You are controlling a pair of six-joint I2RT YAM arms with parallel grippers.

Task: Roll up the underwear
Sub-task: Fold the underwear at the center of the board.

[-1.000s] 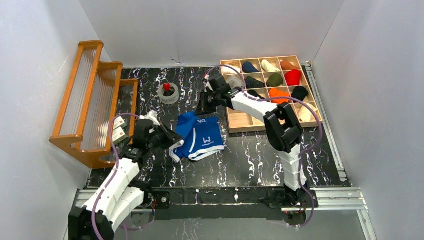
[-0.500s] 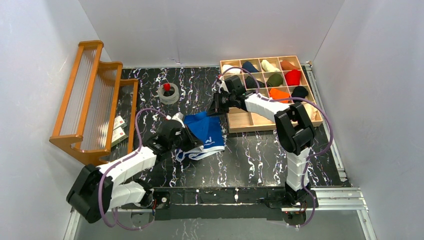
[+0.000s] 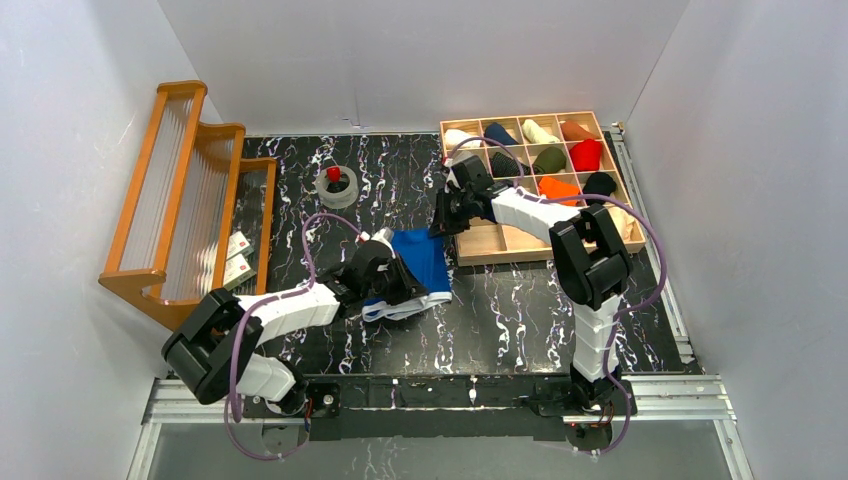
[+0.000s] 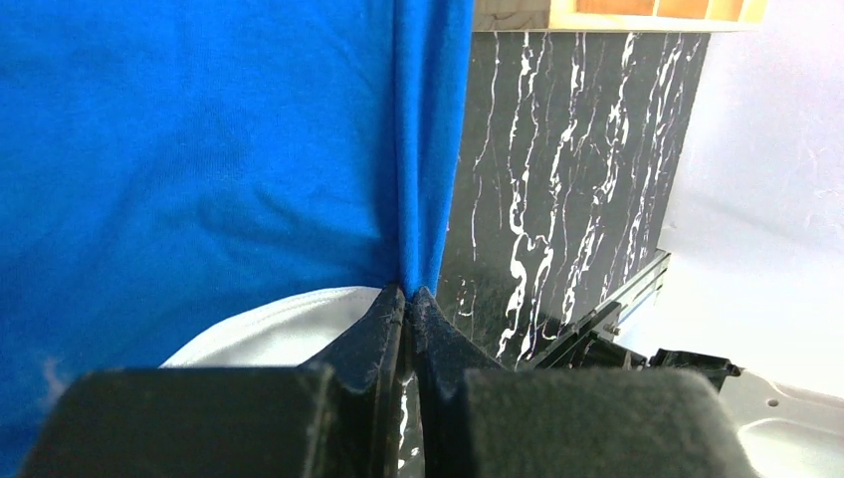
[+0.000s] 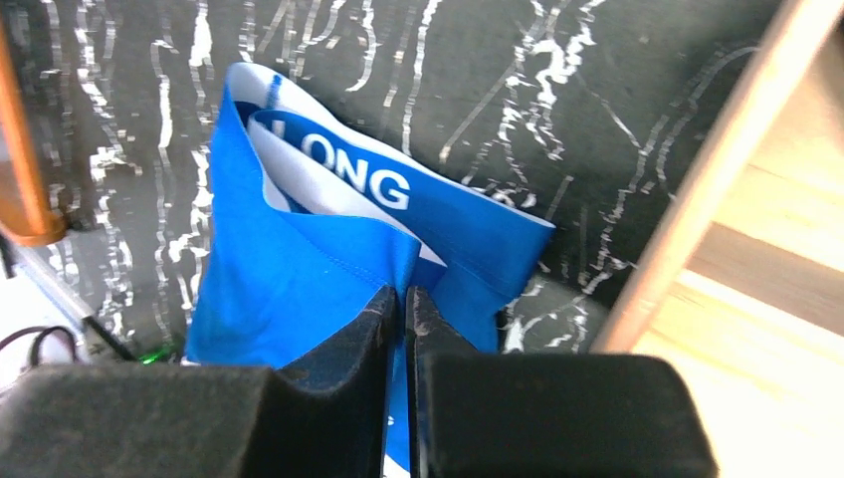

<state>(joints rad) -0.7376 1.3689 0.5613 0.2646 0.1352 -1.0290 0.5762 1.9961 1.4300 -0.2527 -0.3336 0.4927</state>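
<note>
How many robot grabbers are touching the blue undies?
2. The left gripper pinches the blue underwear near its front edge, the right gripper at its far edge.

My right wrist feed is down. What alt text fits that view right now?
The right gripper, fingers almost together, pinches a fold of the blue underwear just below its waistband, which is lettered LONG. The fabric sits bunched over the black marbled table, and the rim of the wooden tray crosses the right side.
</note>
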